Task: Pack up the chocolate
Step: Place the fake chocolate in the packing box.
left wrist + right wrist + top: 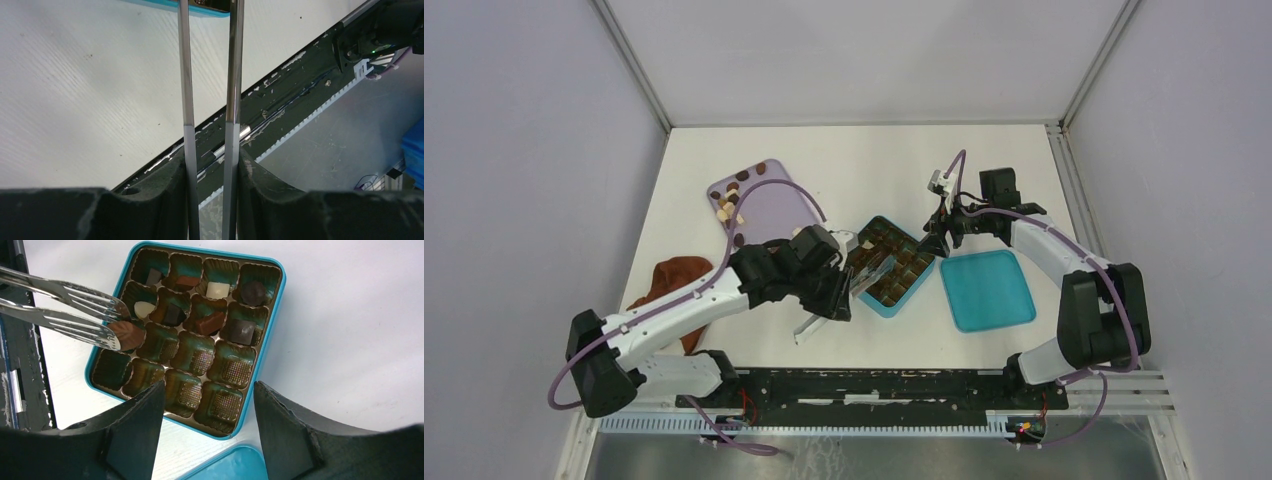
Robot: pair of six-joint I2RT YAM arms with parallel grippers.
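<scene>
At an edge cell of the teal square gridded box (232,371), long metal tongs (82,297) clamped in the left jaws pinch a brown rounded chocolate piece (129,335), while the right jaws hover open, empty, above.

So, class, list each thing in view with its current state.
teal box: open, partly filled
lid: off, flat beside box
tongs: pinching a brown chocolate
left claw: shut on tongs
right claw: open, empty
lilac tray: holds loose chocolates
cloth: crumpled
</scene>
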